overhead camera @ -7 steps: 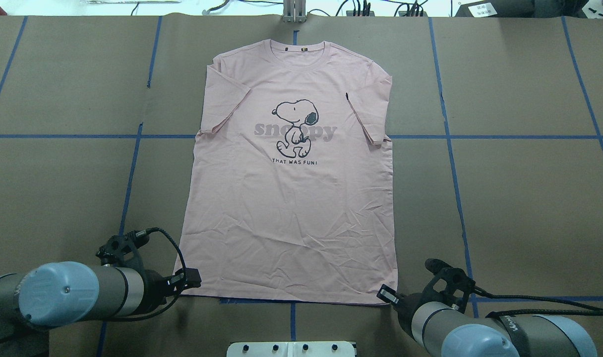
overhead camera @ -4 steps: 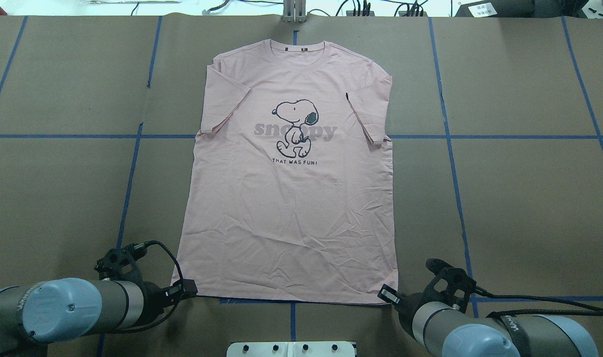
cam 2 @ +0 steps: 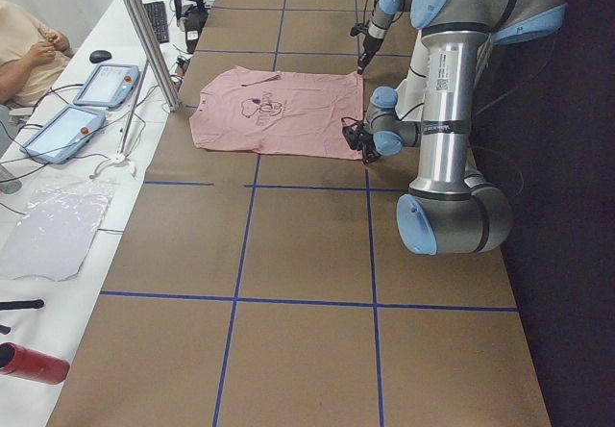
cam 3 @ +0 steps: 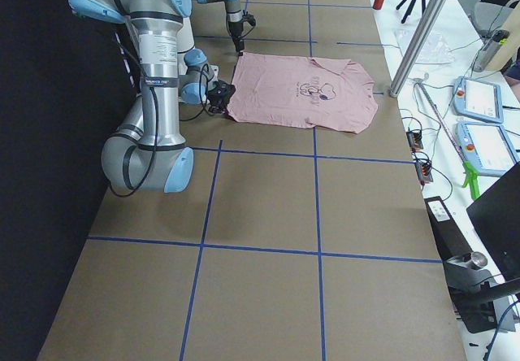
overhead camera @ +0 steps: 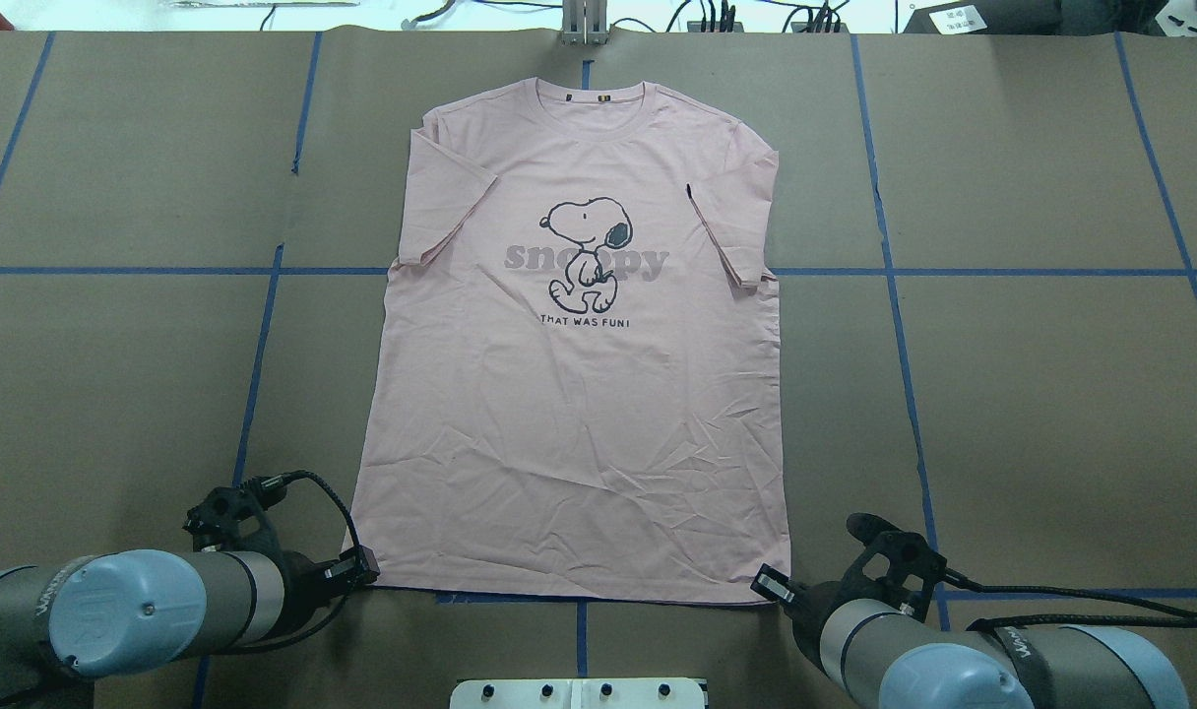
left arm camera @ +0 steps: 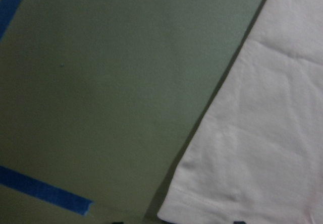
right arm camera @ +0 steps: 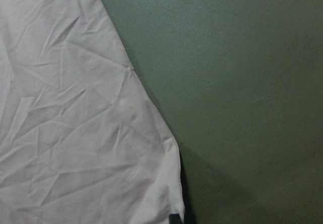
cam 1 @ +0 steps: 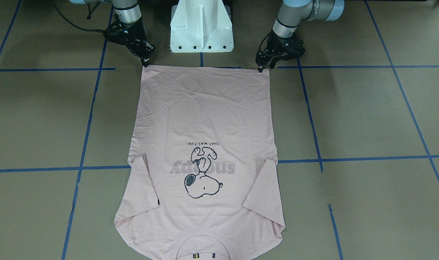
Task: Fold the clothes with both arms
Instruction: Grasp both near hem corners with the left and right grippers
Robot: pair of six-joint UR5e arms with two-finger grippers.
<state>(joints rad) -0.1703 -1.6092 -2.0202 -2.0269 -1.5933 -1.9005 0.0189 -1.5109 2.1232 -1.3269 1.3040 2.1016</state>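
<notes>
The pink T-shirt (overhead camera: 569,394) lay flat on the brown counter (overhead camera: 1051,414), picture side up. Its collar (overhead camera: 591,98) was at the far end. Its bottom edge was at the near end, close to the robot. Both short sleeves lay folded in on the front.

The left arm (overhead camera: 146,611) reached low to the near left corner of the shirt, and the left fingers (overhead camera: 360,571) were right at that corner. The right arm (overhead camera: 953,660) reached low to the near right corner, and the right fingers (overhead camera: 771,588) were right at that one. The wrist cameras showed each corner up close but almost nothing of the fingers, so it was not clear if either pair was open or closed.

Blue tape lines (overhead camera: 1002,272) crossed the counter. The white base (cam 1: 201,25) stood between the two arms.
</notes>
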